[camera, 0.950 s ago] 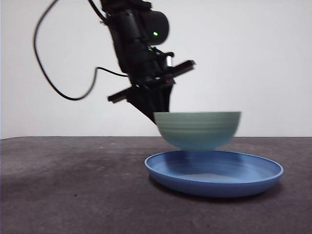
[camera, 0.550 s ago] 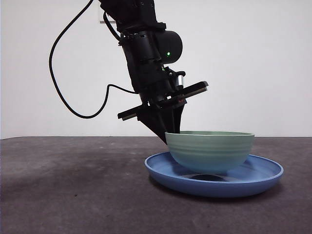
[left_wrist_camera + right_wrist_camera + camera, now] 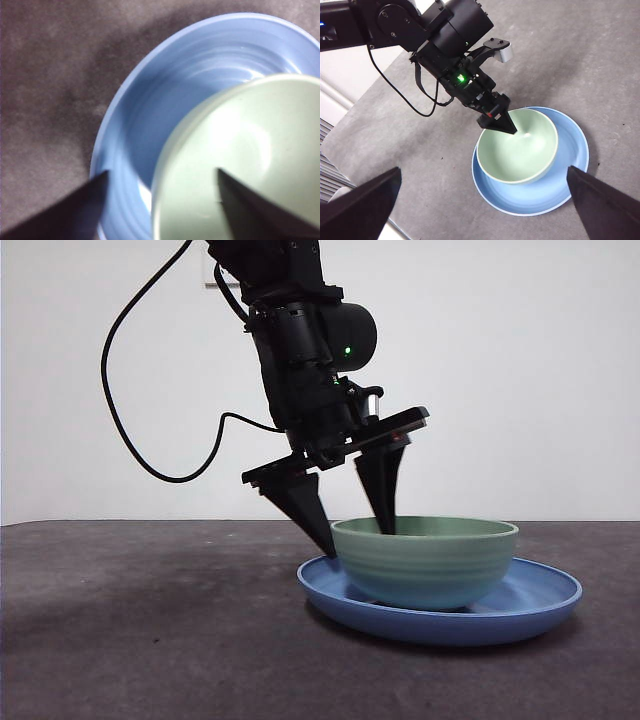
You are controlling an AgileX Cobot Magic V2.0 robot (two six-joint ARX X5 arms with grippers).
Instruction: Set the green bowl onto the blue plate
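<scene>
The pale green bowl (image 3: 425,560) sits upright in the blue plate (image 3: 545,602), toward the plate's left side. My left gripper (image 3: 358,538) is open and straddles the bowl's left rim, with one jaw outside the wall and one inside, neither pressing it. In the left wrist view the bowl (image 3: 250,160) lies over the plate (image 3: 165,90), and the gripper (image 3: 162,172) spans the rim. My right gripper (image 3: 484,170) hangs open high above, looking down on the bowl (image 3: 517,147), the plate (image 3: 570,182) and the left gripper (image 3: 497,122).
A dark grey table (image 3: 150,630) stretches left of and in front of the plate. A black cable (image 3: 130,440) loops down from the left arm, well above the table. A white wall stands behind.
The bowl came down from just above the plate and now rests in it. The left jaws, shut on its rim before, have spread apart and let go.
</scene>
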